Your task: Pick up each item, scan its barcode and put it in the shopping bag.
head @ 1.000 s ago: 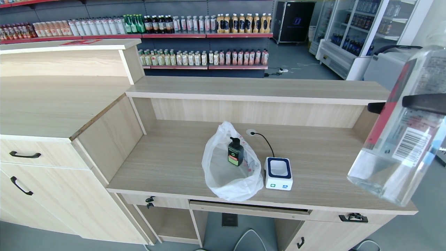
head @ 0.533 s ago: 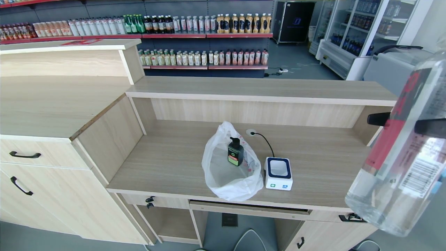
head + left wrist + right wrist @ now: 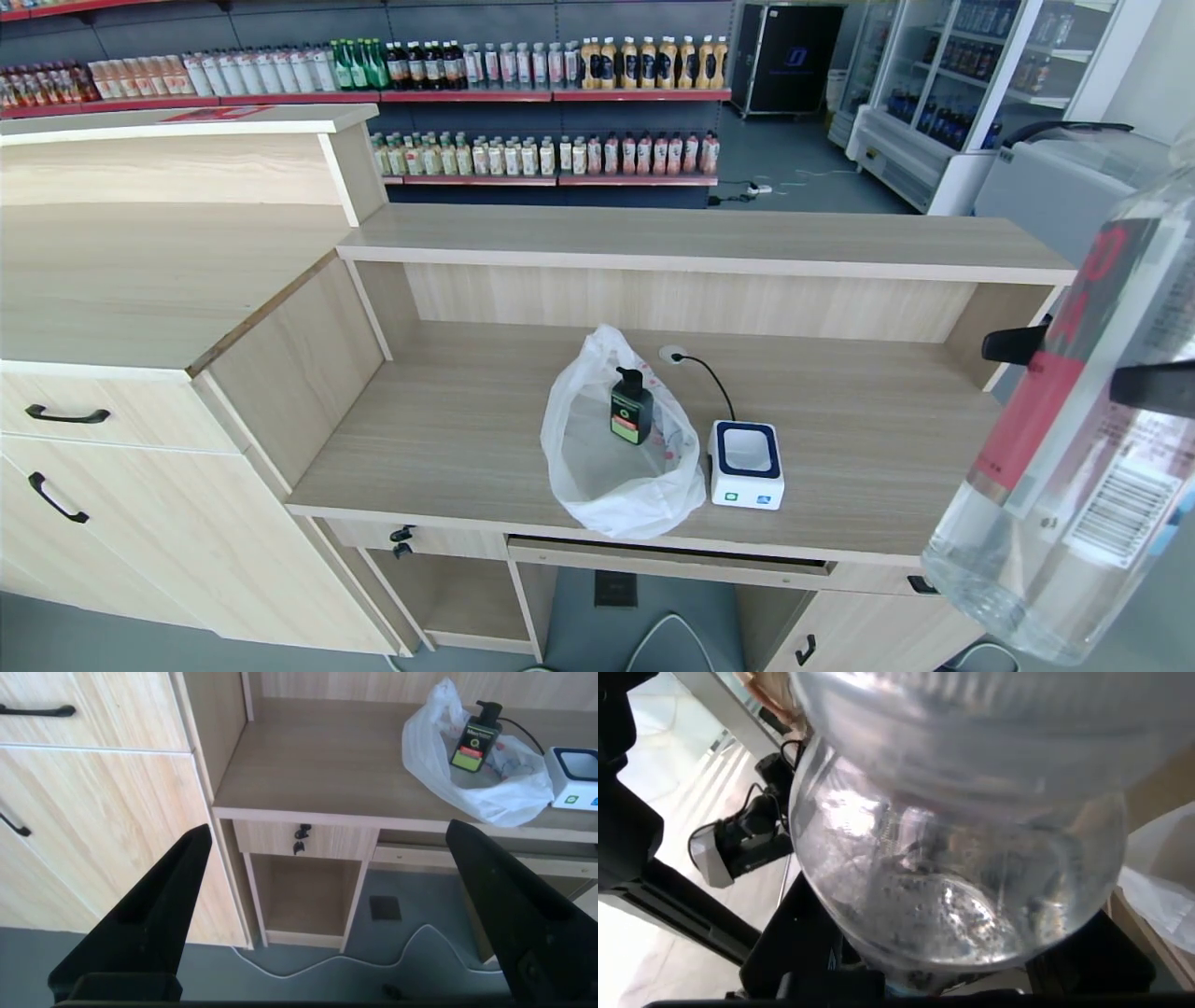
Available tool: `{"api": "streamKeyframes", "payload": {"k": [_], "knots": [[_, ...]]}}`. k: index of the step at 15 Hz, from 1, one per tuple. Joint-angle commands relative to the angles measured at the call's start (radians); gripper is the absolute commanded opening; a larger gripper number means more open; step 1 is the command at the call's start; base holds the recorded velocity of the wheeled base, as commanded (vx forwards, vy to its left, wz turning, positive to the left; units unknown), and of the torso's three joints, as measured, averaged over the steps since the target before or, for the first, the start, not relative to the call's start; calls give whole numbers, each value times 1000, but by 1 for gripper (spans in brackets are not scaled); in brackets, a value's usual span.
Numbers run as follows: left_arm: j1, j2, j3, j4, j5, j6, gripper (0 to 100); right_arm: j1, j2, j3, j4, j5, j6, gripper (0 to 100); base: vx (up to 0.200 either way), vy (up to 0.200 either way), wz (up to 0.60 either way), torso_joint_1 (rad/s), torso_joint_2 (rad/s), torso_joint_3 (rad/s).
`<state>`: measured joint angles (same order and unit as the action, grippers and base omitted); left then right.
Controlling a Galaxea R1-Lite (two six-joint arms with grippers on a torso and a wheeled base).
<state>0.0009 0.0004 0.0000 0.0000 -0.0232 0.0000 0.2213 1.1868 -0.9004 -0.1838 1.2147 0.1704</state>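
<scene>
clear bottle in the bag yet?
No, the right gripper holds the clear bottle up in the air, well clear of the shopping bag.

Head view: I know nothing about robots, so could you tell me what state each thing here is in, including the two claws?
shopping bag, mouth open, standing on the counter
black pump bottle, upright inside the shopping bag
barcode scanner, window up, on the counter beside the bag
clear plastic bottle, tilted in the air, barcode label showing
right gripper, shut on the clear plastic bottle
left gripper, open, empty
</scene>
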Motion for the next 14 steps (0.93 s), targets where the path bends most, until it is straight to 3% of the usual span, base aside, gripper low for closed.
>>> {"api": "streamKeyframes", "payload": {"k": [1,14], "knots": [[1,1,0,0,0,0,100,1,2,5,0,2,0,0,0,0,0,0,0,0],[1,1,0,0,0,0,100,-7,-18,32,0,0,-3,0,0,0,0,0,0,0]]}}
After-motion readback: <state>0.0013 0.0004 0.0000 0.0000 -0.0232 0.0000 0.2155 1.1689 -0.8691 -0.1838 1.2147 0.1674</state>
